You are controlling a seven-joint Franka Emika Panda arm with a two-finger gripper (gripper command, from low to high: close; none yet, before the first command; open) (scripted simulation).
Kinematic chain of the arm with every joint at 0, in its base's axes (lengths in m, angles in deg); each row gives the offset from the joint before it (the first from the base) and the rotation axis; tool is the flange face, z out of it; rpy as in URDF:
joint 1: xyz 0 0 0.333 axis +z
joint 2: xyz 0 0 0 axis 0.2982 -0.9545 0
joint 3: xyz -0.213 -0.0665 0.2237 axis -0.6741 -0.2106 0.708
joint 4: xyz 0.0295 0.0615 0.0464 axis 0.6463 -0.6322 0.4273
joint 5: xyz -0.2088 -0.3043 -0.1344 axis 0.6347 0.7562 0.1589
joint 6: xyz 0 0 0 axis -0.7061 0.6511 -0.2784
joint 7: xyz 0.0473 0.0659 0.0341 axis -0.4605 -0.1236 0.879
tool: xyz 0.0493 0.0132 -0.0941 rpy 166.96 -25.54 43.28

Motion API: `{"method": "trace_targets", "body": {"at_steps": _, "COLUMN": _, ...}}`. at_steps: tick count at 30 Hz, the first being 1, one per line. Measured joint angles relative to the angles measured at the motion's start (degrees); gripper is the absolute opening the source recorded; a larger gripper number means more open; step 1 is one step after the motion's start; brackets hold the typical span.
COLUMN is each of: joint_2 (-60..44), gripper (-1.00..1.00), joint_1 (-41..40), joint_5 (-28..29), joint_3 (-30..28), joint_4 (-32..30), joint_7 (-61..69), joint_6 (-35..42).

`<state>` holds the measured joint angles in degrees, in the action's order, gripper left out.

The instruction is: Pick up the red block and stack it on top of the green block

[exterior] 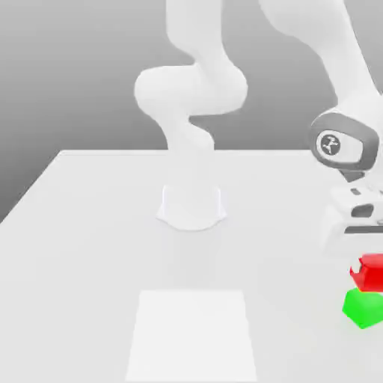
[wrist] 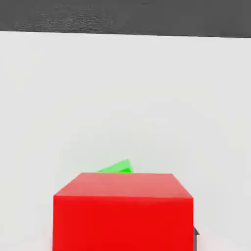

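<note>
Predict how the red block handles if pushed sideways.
The red block has flat faces and crisp edges, so probably rigid, unlikely to roll. Its squat cube shape suggests sliding before tipping. Glossy-looking sides may be somewhat slippery.

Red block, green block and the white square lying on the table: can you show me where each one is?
Red block [wrist: 122,223]: hand view, on its large bright side face.
Green block [exterior: 362,308]: exterior view, on its front.
White square [exterior: 192,336]: exterior view, middle of its flat surface.
</note>
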<state>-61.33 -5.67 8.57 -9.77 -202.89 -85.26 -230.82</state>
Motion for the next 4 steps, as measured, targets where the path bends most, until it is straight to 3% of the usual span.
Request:
{"method": "trace_targets", "body": {"at_steps": 1, "joint_2": -1.34, "gripper": 1.00, "joint_1": 0.94, "joint_5": 1.54, "joint_3": -1.08, "joint_4": 0.12, "joint_7": -1.09, "joint_6": -1.00}}
{"method": "trace_targets", "body": {"at_steps": 4, "joint_2": -1.34, "gripper": 1.00, "joint_1": 0.94, "joint_5": 1.54, "joint_3": -1.08, "joint_4": 0.12, "joint_7": -1.08, "joint_6": -1.00}}
